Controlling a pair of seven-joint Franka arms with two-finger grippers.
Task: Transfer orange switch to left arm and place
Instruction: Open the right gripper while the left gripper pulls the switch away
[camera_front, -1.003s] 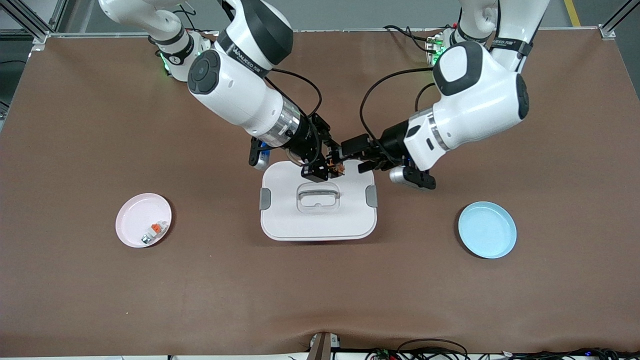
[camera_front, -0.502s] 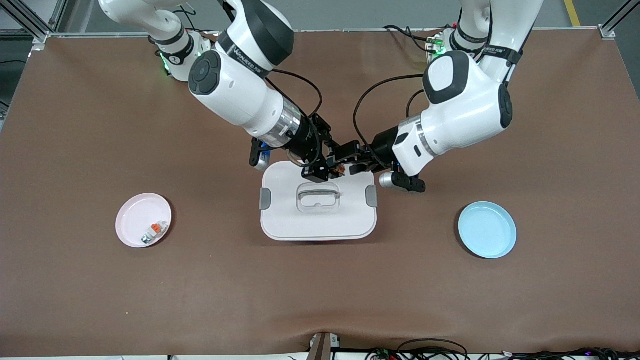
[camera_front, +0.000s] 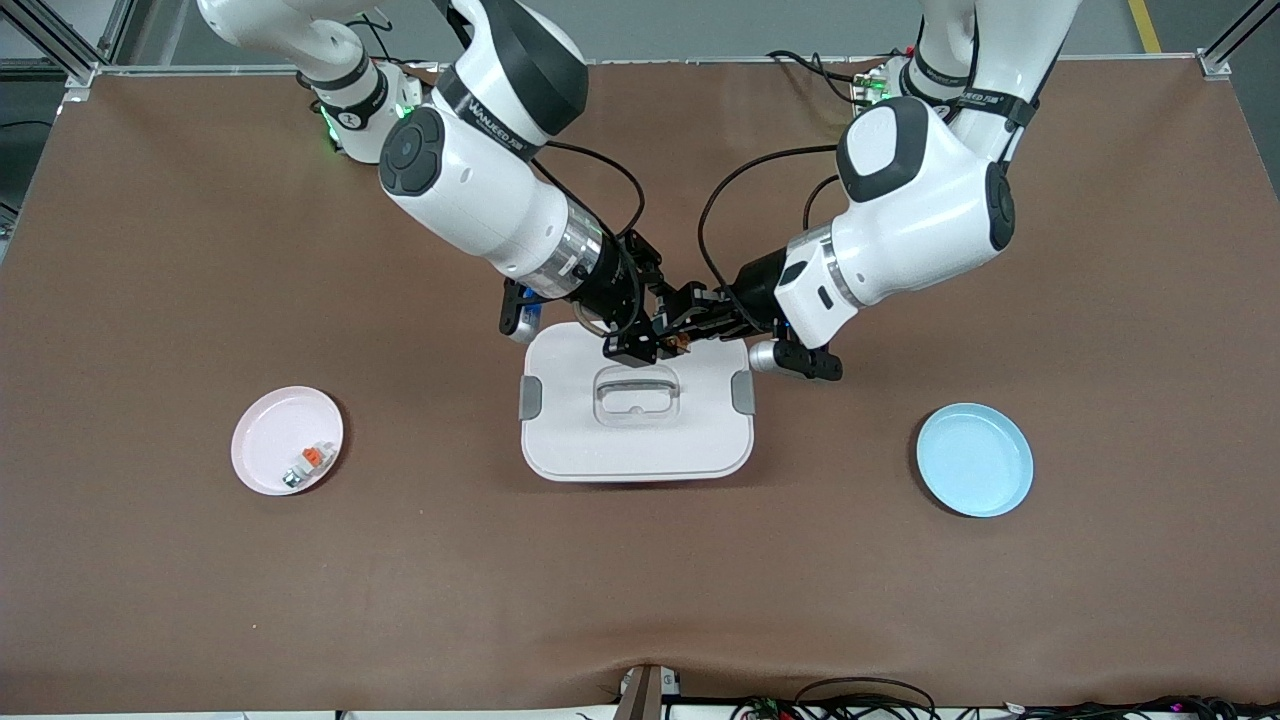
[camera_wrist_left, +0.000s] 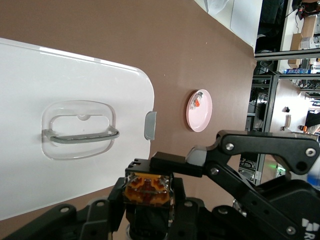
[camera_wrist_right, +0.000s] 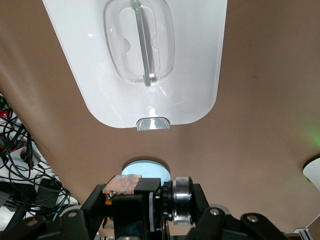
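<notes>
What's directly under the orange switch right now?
The orange switch hangs over the box lid's edge nearer the arms, gripped by the left gripper and the right gripper. The gripper bodies hide the lid directly below.

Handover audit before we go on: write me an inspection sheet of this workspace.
Surface: brown table, no spills seen.
Job's things: orange switch held in the air over the box, above the lid's edge nearest the bases; box shut, latches down.
Clutter: pink plate toward the right arm's end holds a small white-grey piece with orange tab; blue plate toward the left arm's end.
Grippers: right gripper and left gripper both shut on the orange switch.
Cables: black cables loop from both wrists, clear of the box.
Surroundings: more wiring at the table's near edge.
</notes>
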